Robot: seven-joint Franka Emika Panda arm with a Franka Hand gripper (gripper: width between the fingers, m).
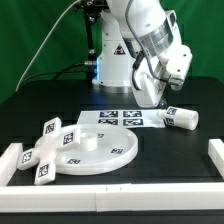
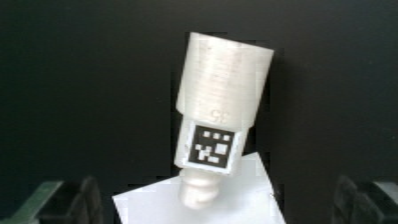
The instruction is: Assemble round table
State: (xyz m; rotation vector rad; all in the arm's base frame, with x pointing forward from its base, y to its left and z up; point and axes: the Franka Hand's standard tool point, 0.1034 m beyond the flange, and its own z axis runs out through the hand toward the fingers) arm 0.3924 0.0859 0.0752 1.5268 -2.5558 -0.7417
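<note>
"When you inspect the claw [image 1: 151, 98], how do its jaws stand?"

"You will find them spread wide apart, clamping nothing, over one end of the marker board [image 1: 110, 118]."

"Where do you locate the short cylinder [image 2: 226, 90]?"

"It lies on the table [image 1: 170, 165] just beside that board, to the exterior view's right of the round disc [image 1: 95, 152]. Labels visible to you: two black-and-white square tags [image 2: 215, 146]."

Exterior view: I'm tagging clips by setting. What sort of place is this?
Probably a robotics lab bench: a black table fenced by white rails, a tagged marker board, and a green backdrop.
</note>
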